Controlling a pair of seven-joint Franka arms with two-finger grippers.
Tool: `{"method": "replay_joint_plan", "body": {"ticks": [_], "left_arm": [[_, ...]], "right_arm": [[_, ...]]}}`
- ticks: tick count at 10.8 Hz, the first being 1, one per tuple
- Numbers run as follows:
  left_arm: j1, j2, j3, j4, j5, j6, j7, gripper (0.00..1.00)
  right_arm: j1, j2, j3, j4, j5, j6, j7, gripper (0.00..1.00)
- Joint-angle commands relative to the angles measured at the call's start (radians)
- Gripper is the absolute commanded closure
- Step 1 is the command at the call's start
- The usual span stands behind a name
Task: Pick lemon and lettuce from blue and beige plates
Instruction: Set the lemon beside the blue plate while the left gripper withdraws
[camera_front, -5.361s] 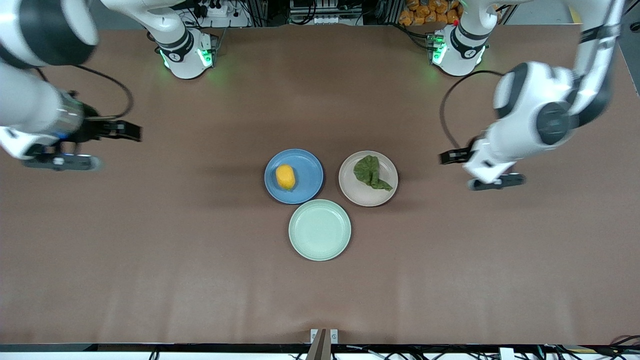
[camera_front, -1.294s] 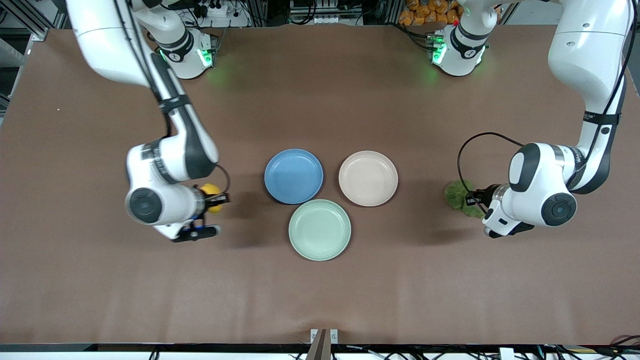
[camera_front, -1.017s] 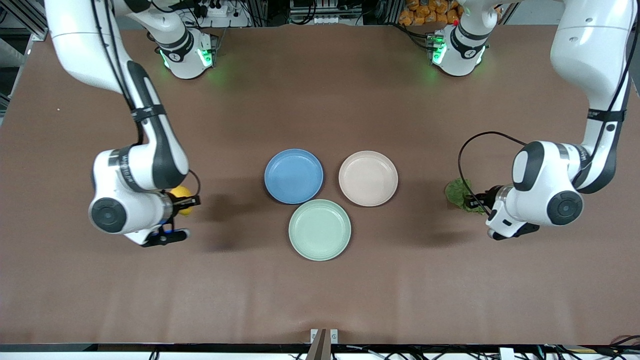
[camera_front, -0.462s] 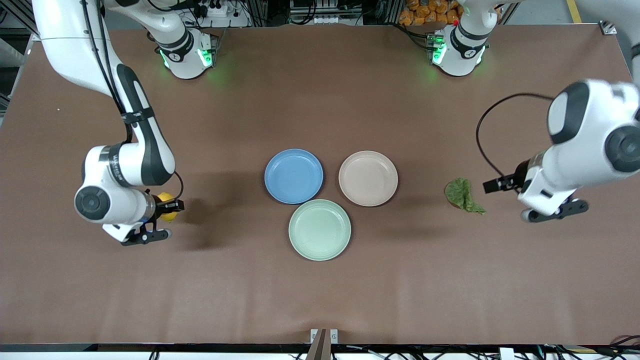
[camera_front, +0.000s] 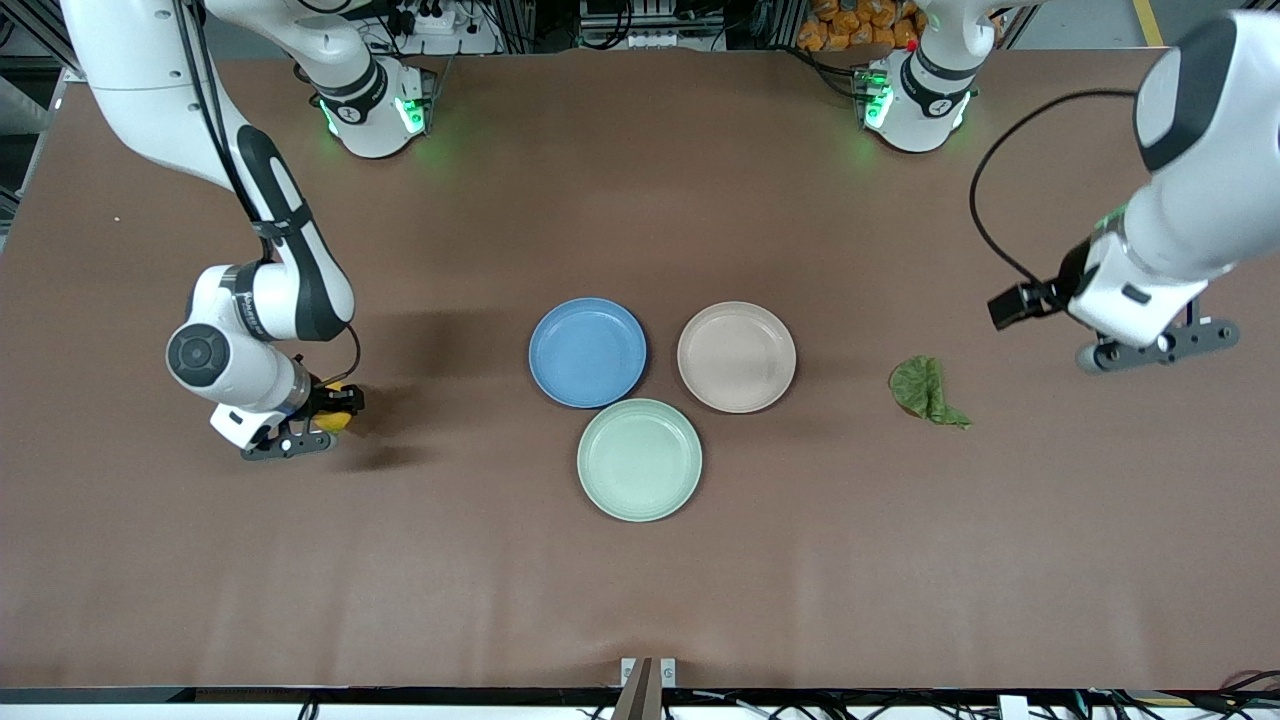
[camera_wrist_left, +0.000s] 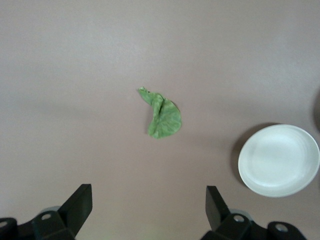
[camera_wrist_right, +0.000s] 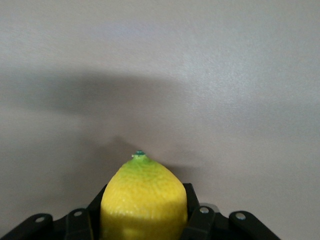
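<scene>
Lemon (camera_front: 333, 417) is sitting clamped between the right gripper's (camera_front: 322, 420) fingers, low over bare table (camera_front: 640, 600) well off the blue plate (camera_front: 587, 352) toward the right arm's end. Lettuce (camera_front: 925, 389) is lying flat on the table, near the beige plate (camera_front: 736, 357) toward the left arm's end. A mint plate (camera_front: 639, 459) is lying nearer the camera, touching the blue plate. All three are holding nothing. No legible writing. The left gripper (camera_wrist_left: 148, 212) is hanging spread apart, raised over the table near the lettuce.
</scene>
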Motion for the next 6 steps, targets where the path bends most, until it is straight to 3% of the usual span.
{"method": "replay_joint_plan", "body": {"ticks": [1, 2, 3, 5, 6], "left_arm": [[0.006, -0.057, -0.032, -0.029, 0.021, -0.020, -0.014, 0.00], [0.010, -0.072, -0.032, -0.029, 0.014, -0.020, -0.001, 0.00], [0.009, -0.089, -0.032, -0.032, 0.014, -0.020, 0.001, 0.00], [0.007, -0.103, -0.033, -0.032, 0.009, -0.028, 0.003, 0.00], [0.009, -0.112, -0.033, -0.033, 0.009, -0.035, 0.003, 0.00]], "right_arm": [[-0.026, -0.014, 0.011, -0.044, -0.014, 0.047, -0.014, 1.00], [-0.026, -0.012, 0.011, -0.043, -0.014, 0.049, -0.013, 0.68], [-0.026, -0.017, 0.011, -0.037, -0.013, 0.038, -0.011, 0.01], [-0.017, -0.056, 0.011, 0.003, -0.014, -0.003, -0.013, 0.00], [-0.020, -0.084, 0.011, 0.059, -0.014, -0.134, -0.011, 0.00]]}}
